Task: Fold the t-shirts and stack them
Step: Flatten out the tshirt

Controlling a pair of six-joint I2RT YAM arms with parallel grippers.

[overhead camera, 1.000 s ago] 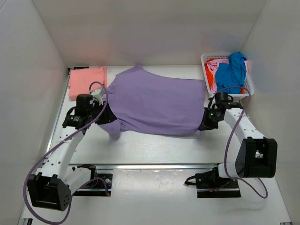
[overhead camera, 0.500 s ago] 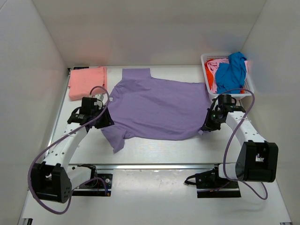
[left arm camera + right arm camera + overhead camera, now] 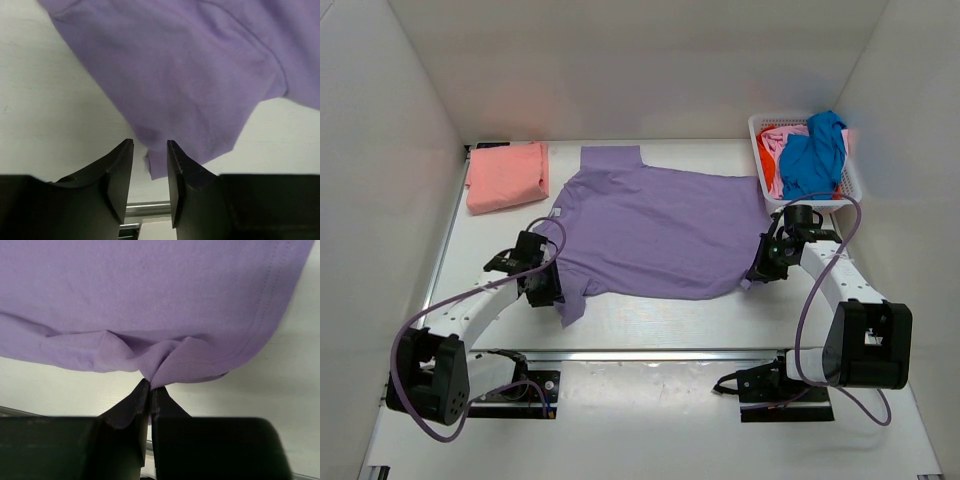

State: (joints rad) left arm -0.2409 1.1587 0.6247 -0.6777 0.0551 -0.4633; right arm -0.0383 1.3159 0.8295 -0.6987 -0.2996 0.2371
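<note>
A lavender-purple t-shirt (image 3: 655,232) lies spread flat across the middle of the table. My left gripper (image 3: 548,285) is at its near-left sleeve. In the left wrist view the left gripper (image 3: 150,142) is open, with the sleeve's corner (image 3: 156,167) lying between the fingers. My right gripper (image 3: 757,272) is at the shirt's near-right hem corner. In the right wrist view the right gripper (image 3: 151,383) is shut on a bunched pinch of that hem (image 3: 172,362). A folded salmon-pink t-shirt (image 3: 505,176) lies at the back left.
A white lattice basket (image 3: 757,140) at the back right holds a bright blue shirt (image 3: 812,155), a pink one (image 3: 775,140) and an orange-red one (image 3: 768,183). White walls close in the table. A metal rail (image 3: 650,355) runs along the near edge.
The shirt, held up a second ago, now lies flat. My left gripper has let go near the shoulder and moved nearer, down to the sleeve. The right gripper has kept its hold.
</note>
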